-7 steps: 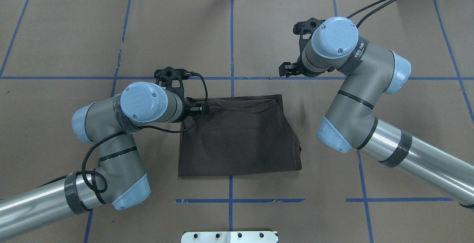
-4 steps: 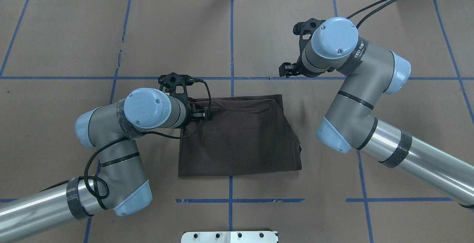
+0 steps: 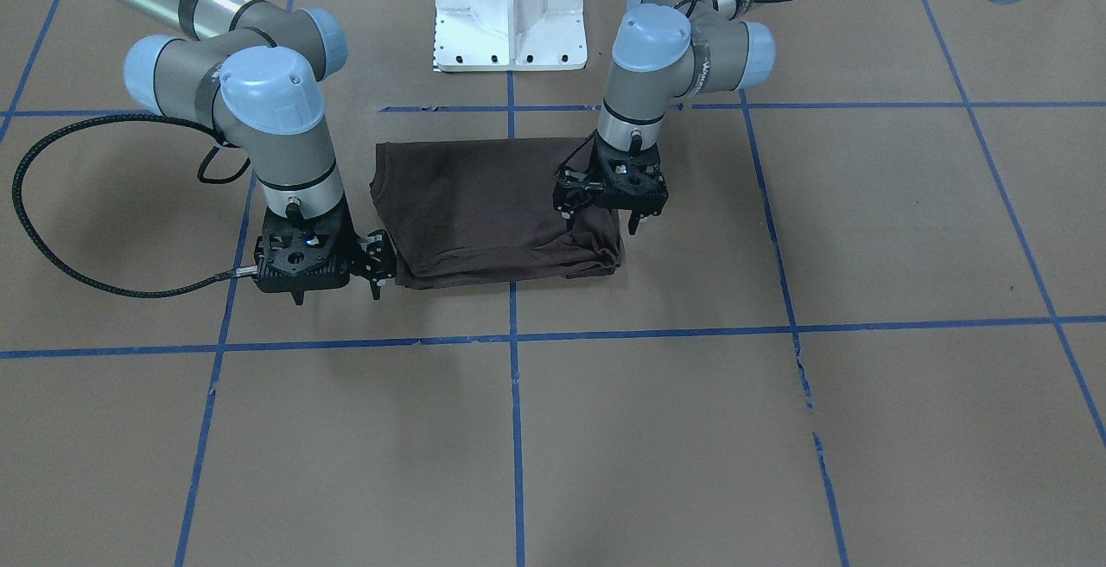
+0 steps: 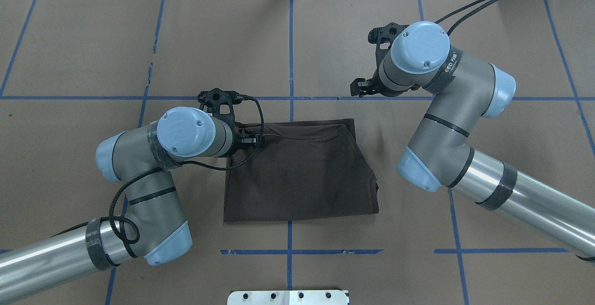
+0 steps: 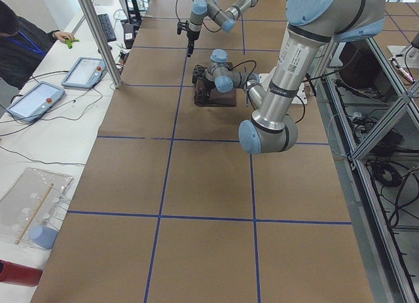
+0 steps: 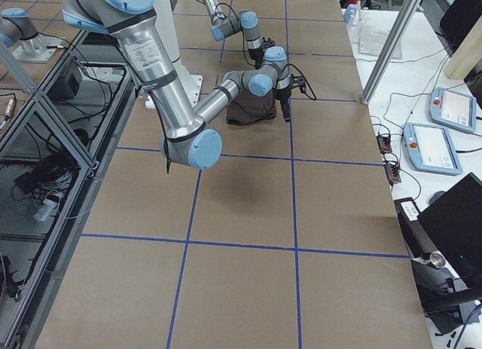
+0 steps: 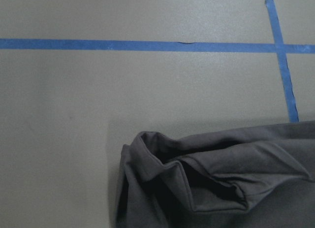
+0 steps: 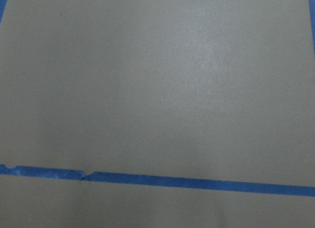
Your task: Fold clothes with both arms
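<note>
On my screens the shirt (image 4: 302,175) lies folded into a flat block at the middle of the table (image 4: 93,40), its collar edge on the right side. The left gripper (image 3: 602,217) hangs over the shirt's far left corner with its jaws spread wide and nothing in them. I cannot tell whether it touches the cloth. My left wrist feed shows that corner rumpled and resting on the paper. The right gripper (image 3: 339,290) is off the shirt, past its far right corner, with its jaws also wide and empty. Its wrist feed shows only paper and a tape line (image 8: 197,182).
</note>
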Motion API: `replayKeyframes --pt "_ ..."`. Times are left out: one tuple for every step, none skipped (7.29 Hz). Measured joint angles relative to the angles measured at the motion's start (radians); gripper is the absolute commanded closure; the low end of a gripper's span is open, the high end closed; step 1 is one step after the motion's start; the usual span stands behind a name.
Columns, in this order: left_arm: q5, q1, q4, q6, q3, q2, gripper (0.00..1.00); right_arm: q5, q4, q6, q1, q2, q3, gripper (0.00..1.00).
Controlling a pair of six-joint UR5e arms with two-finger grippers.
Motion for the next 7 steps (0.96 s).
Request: replayKeyframes --pt "0.001 -0.018 -0.001 0.000 0.022 -0.005 0.00 0.000 0.000 0.000 0.000 0.000 0.000 0.00" --pt "0.001 -0.032 -0.008 0.001 0.047 -0.012 0.00 0.000 0.000 0.000 0.001 0.000 0.000 0.00" --pt "0.001 -0.044 -0.029 0.003 0.075 -0.016 0.00 0.000 0.000 0.000 0.001 0.000 -0.001 0.00" --pt "0.001 -0.058 -0.054 0.004 0.101 -0.019 0.00 0.000 0.000 0.000 0.001 0.000 -0.001 0.00" --pt "0.000 -0.077 -0.072 0.009 0.117 -0.019 0.00 0.000 0.000 0.000 0.002 0.000 -0.001 0.00" --pt "-0.001 -0.096 -0.080 0.021 0.123 -0.020 0.00 0.000 0.000 0.000 0.002 0.000 0.000 0.00" --pt "-0.002 -0.112 -0.083 0.034 0.122 -0.020 0.00 0.000 0.000 0.000 0.002 0.000 0.000 0.00"
